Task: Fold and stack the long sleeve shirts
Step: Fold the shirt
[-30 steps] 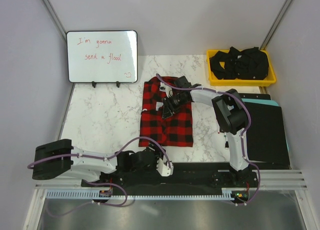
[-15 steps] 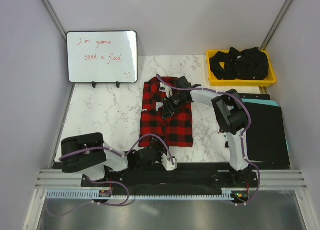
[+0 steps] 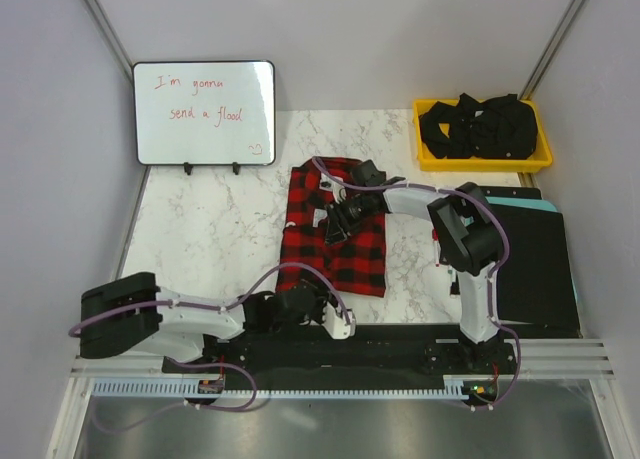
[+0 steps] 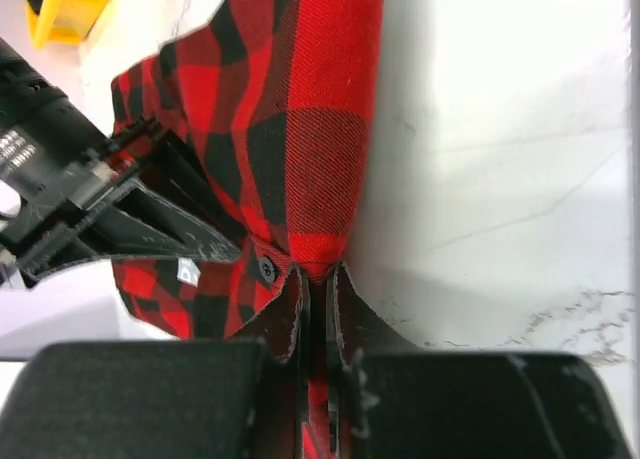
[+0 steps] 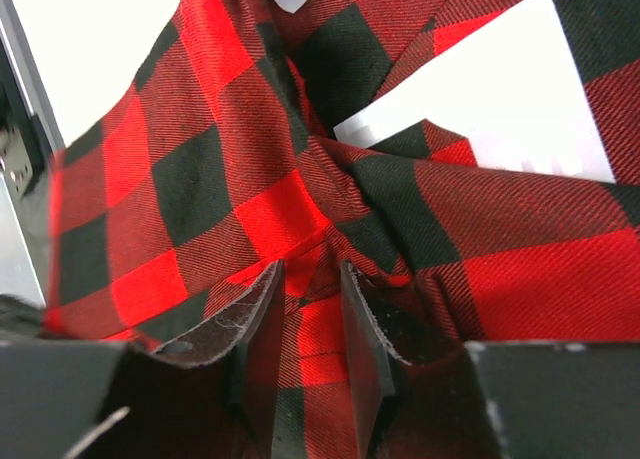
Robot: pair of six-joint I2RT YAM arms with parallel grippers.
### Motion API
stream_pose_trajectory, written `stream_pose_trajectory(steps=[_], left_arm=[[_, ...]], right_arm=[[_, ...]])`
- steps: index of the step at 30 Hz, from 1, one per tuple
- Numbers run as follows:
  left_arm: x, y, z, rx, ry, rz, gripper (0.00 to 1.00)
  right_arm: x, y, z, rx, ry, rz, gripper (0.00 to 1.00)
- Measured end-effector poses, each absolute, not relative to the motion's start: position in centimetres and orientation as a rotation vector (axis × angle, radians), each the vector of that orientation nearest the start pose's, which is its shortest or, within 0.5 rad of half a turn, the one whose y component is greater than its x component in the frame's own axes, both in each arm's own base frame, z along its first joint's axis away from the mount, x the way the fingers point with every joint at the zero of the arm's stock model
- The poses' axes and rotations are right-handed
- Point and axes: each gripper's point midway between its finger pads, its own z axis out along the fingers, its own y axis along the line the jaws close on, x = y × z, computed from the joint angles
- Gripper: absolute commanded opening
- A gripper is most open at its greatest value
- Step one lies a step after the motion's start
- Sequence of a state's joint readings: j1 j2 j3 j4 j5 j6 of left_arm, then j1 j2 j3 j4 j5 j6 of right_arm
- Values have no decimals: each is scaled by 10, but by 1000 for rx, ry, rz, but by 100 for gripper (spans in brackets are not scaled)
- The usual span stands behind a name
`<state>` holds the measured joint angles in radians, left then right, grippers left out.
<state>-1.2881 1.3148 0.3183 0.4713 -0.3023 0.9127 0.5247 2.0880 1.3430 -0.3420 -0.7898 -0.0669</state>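
The marble bench (image 3: 220,239) fills the middle of the top view. The red-and-black flannel shirt (image 3: 350,264) lies at its centre as a folded, roughly upright rectangle, with its lower hem close to the arms' base rail. It occupies much the same patch as 0.5 s ago.

A dark mat (image 3: 530,269) covers the bench's right side. A whiteboard (image 3: 205,112) with red writing stands at the upper left. A yellow bin (image 3: 430,159) at the upper right holds black garments (image 3: 480,124).

The left arm (image 3: 190,319) now stretches low along the bottom left. Its big black link sits farther left and lower than 0.5 s ago, when it was raised nearer the centre. The right arm (image 3: 465,239) reaches in from the right over the shirt's upper half, its wrist slightly lower in the frame than before.

In the left wrist view, the left fingers (image 4: 285,309) are pressed almost together on the tip of the shirt's (image 4: 300,129) hem. In the right wrist view, the right fingers (image 5: 260,319) stand narrow, with a ridge of the checked cloth (image 5: 230,159) pinched between the 2.
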Motion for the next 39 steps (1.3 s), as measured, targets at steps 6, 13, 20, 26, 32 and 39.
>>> stream_pose_trajectory(steps=[6,13,20,26,32,39], left_arm=[[138,-294,78,1836,1201,-75,2],[84,-287,97,1943,1372,-344,2],[58,-289,121,1969,1470,-509,2],[50,-289,133,2005,1518,-579,2],[98,-305,158,1897,1635,-645,2],[173,-317,162,1862,1641,-626,2]], right_arm=[[275,322,31,-1081,2446,1189,54],[312,305,69,-1143,2389,1065,65],[401,267,86,-1116,2288,819,58],[404,259,28,-1156,2401,802,50],[387,271,24,-1229,2375,874,31],[357,282,21,-1284,2347,1025,23]])
